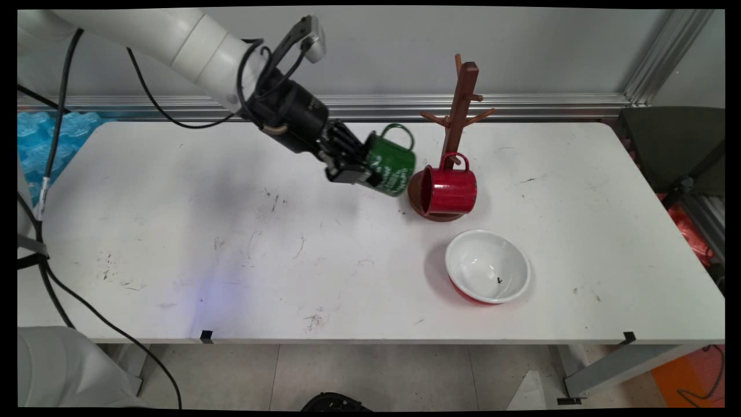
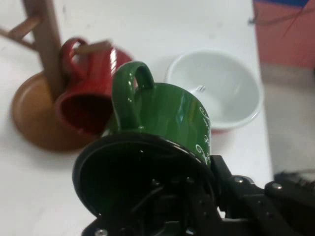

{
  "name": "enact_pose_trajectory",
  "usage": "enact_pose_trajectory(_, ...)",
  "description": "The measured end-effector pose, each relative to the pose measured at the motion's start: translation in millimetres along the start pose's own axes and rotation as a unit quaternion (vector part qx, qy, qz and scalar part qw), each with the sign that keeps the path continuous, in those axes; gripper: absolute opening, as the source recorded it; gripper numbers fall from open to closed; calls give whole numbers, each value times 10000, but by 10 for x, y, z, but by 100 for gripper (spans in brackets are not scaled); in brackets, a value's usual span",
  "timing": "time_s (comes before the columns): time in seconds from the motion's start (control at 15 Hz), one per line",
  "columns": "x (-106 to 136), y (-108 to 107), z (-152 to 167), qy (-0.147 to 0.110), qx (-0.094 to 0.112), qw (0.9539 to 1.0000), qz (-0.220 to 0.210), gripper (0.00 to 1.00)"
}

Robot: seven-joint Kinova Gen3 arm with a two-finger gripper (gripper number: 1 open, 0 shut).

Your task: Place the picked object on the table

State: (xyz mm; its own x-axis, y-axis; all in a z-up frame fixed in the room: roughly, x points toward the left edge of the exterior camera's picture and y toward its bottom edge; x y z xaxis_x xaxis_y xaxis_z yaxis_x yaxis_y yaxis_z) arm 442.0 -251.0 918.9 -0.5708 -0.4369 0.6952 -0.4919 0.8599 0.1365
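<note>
Green mug (image 1: pixel 391 161) held on its side in the gripper (image 1: pixel 354 171), lifted off the white table (image 1: pixel 173 231) near the middle of the far edge, handle up, just left of the wooden mug tree (image 1: pixel 460 110). Fingers clamped on the mug's rim, one inside and one outside. Red mug (image 1: pixel 448 190) hangs by its handle from a low peg, over the tree's round base. White bowl with red outside (image 1: pixel 487 266) sits toward the near edge, right of centre. Table top scuffed with dark marks; grey wall and metal rail behind, blue padding off the far left corner, tiled floor below. Hand view: green mug (image 2: pixel 172 118) fills the centre, dark inside facing the camera, red mug (image 2: pixel 88 93) and tree base to its left, bowl (image 2: pixel 221 91) beyond on the right, gripper (image 2: pixel 197 206) linkage at the bottom.
</note>
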Motion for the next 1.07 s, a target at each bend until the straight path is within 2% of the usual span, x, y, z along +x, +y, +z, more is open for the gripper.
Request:
enact_pose_trajectory(0.2,-70,-174,-80,-433,157,9984,321,0)
enact_pose_trajectory(0.4,-121,-339,-114,-854,273,9939,640,0)
enact_pose_trajectory(0.53,-163,-433,-123,-1152,337,9892,847,0)
enact_pose_trajectory(0.8,-253,-599,-101,-1787,428,9743,1299,0)
enact_pose_trajectory(1.0,-307,-705,-49,-2250,482,9592,1641,0)
enact_pose_trajectory(1.07,-317,-728,-35,-2344,497,9558,1706,0)
